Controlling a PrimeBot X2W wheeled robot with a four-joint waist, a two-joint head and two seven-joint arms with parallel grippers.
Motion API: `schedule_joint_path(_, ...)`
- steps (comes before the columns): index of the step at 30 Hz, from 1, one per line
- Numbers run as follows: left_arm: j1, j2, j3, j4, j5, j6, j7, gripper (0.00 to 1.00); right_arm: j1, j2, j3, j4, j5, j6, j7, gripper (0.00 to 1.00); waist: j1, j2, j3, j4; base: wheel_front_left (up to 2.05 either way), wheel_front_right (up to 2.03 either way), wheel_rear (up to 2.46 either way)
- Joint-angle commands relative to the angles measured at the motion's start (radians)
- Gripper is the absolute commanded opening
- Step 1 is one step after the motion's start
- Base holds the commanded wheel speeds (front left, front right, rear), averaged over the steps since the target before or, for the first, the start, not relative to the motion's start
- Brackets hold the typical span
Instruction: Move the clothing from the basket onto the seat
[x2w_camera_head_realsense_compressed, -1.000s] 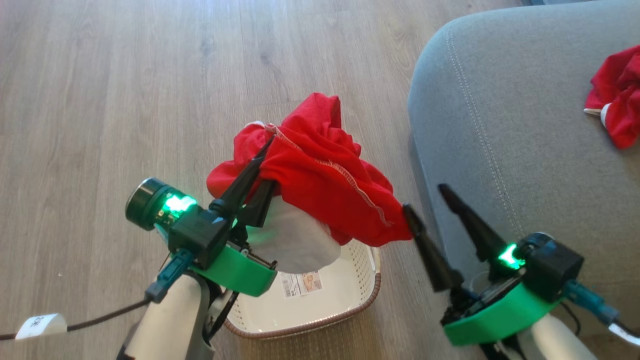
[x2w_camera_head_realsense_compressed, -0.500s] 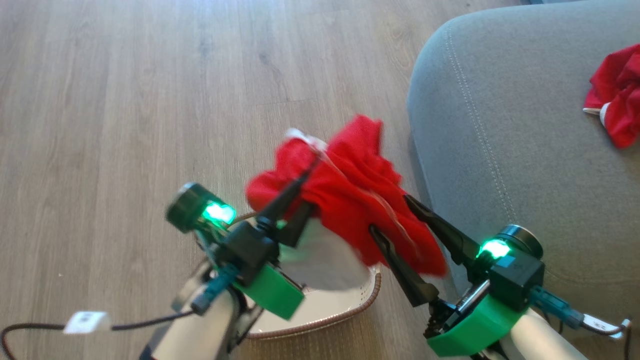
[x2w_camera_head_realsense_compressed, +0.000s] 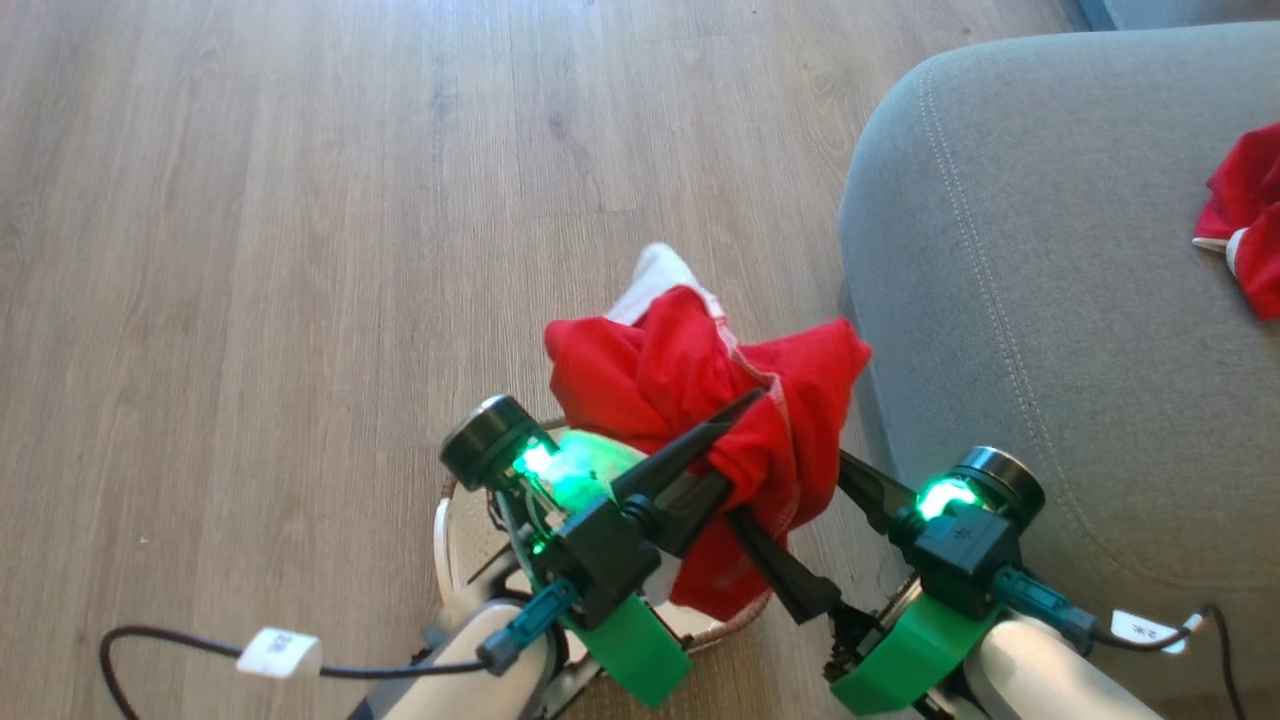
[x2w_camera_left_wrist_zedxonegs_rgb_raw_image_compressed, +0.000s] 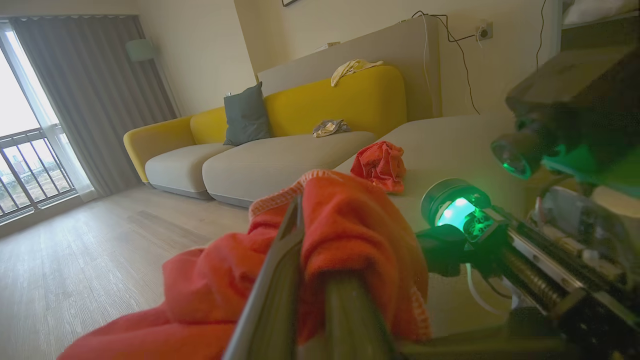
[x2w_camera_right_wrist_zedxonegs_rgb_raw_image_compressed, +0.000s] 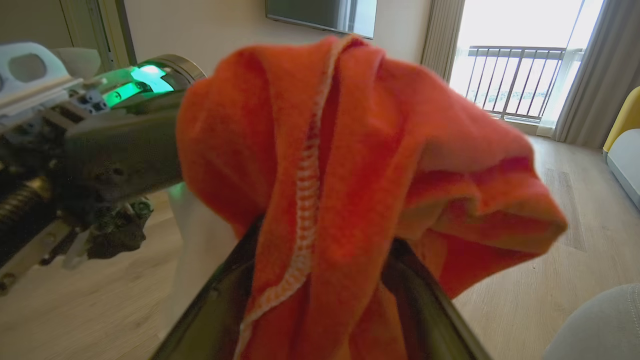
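Left hand (x2w_camera_head_realsense_compressed: 738, 440) carried clothing (x2w_camera_head_realsense_compressed: 650, 380) nearer seat (x2w_camera_head_realsense_compressed: 1050, 300); cable tag (x2w_camera_head_realsense_compressed: 282, 652) unreadable.

head view looks down from above; wrist views look close along their jaws; all share the clothing (x2w_camera_head_realsense_compressed: 700, 390).

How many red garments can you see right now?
2: a held garment pinched in the left gripper above the basket, and a second garment on the seat. More may hide beneath.
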Motion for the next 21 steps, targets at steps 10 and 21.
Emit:
schedule_joint_path(10, -0.041, -0.009, 0.017, -0.028, -0.016, -0.001, -0.005, 0.0, -0.043, 0.047, 0.01, -0.008, -0.011, 0.0, -0.002, 1.0, 0.0, 0.0, -0.009, 0.007, 0.0, 0.0, 0.0)
schedule_joint_path(21, -0.019, -0.012, 0.045, -0.012, -0.017, -0.001, -0.005, 0.0, -0.014, 0.108, -0.069, -0.03, 0.001, 0.0, -0.002, 0.0, 0.0, 0.0, -0.024, 0.016, 0.0, 0.0, 0.0)
